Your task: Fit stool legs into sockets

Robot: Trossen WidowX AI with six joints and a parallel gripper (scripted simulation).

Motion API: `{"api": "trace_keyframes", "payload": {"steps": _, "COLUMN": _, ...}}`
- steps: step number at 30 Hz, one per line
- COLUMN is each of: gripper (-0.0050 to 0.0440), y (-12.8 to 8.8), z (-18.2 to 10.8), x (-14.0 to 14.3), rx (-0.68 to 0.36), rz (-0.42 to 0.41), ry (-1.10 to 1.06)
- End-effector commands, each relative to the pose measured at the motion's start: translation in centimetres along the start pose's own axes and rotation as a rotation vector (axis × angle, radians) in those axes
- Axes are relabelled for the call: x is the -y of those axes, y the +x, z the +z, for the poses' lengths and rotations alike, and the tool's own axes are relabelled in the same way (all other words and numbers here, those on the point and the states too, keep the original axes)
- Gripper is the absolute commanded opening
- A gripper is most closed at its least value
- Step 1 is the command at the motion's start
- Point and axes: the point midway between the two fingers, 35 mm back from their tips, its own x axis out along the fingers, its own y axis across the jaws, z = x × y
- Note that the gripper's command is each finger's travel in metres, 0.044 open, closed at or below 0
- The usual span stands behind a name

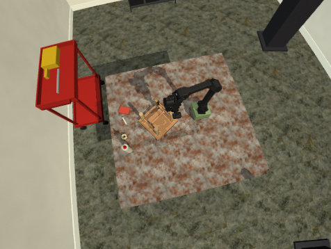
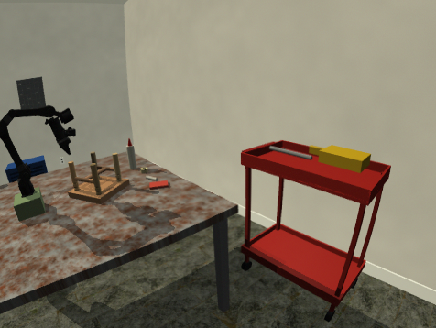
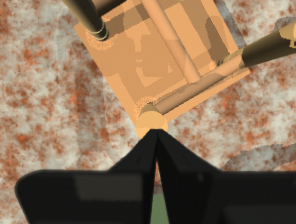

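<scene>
The stool seat (image 1: 167, 122) (image 2: 87, 195) (image 3: 120, 65) lies flat, upside down. Four legs stand on it, near its corners: the leg nearest the arm's base (image 2: 73, 176) (image 3: 151, 122), one (image 2: 95, 179) (image 3: 270, 45) at the corner toward the table's near edge in the exterior view, another (image 2: 116, 168), and one (image 2: 93, 158) at the back. They look upright; whether every shoulder touches the seat cannot be told. Rails (image 2: 84, 180) (image 3: 200, 91) join legs low down. My gripper (image 2: 69, 152) (image 3: 156, 134) is shut and empty, above the top of the nearest leg.
Beyond the stool are a red block (image 1: 124, 110) (image 2: 158, 184), a white stick (image 1: 124, 120) (image 2: 151, 178), a small yellow ring (image 1: 122, 136) (image 2: 144, 169) and a white bottle (image 1: 128, 149) (image 2: 132, 158) with a red tip. A red cart (image 1: 57, 83) (image 2: 302, 261) stands beside the table.
</scene>
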Motion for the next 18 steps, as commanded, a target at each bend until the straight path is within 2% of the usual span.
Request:
{"api": "trace_keyframes", "payload": {"steps": 1, "gripper": 0.0000, "y": 0.1, "z": -0.4, "x": -0.2, "rx": -0.009, "rz": 0.003, "ry": -0.002}}
{"api": "trace_keyframes", "payload": {"steps": 5, "gripper": 0.0000, "y": 0.4, "z": -0.5, "x": -0.2, "rx": -0.009, "rz": 0.003, "ry": -0.002}}
{"api": "trace_keyframes", "payload": {"steps": 10, "gripper": 0.0000, "y": 2.4, "z": -1.2, "x": -0.2, "rx": -0.009, "rz": 0.003, "ry": -0.002}}
{"api": "trace_keyframes", "payload": {"steps": 18, "gripper": 0.0000, "y": 3.1, "z": -1.3, "x": -0.2, "rx": -0.009, "rz": 0.003, "ry": -0.002}}
